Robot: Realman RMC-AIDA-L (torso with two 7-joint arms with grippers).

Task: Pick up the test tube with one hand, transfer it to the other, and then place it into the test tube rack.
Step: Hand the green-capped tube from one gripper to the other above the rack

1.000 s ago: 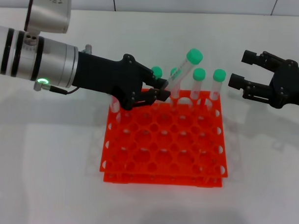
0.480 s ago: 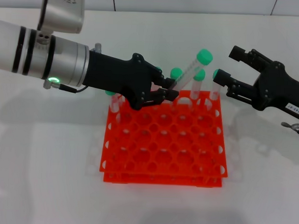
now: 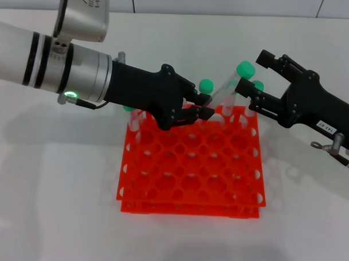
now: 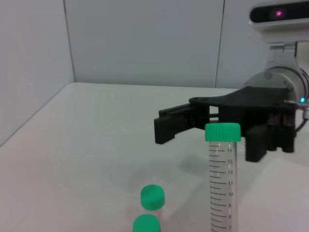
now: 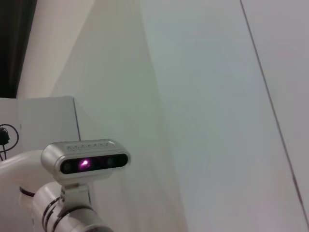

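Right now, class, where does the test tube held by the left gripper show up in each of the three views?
Head view: the test tube tilts above the rack's far edge, between the left gripper and the right gripper.
Left wrist view: the tube stands in the foreground.
Right wrist view: not in it.
Shared landmark: the right gripper just behind the green cap.

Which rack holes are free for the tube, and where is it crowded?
The rack's middle and near rows are all empty holes, bordered only by its near edge. The far row is crowded: capped tubes stand there, and the left gripper holds the tilted tube as the open right gripper reaches its cap.
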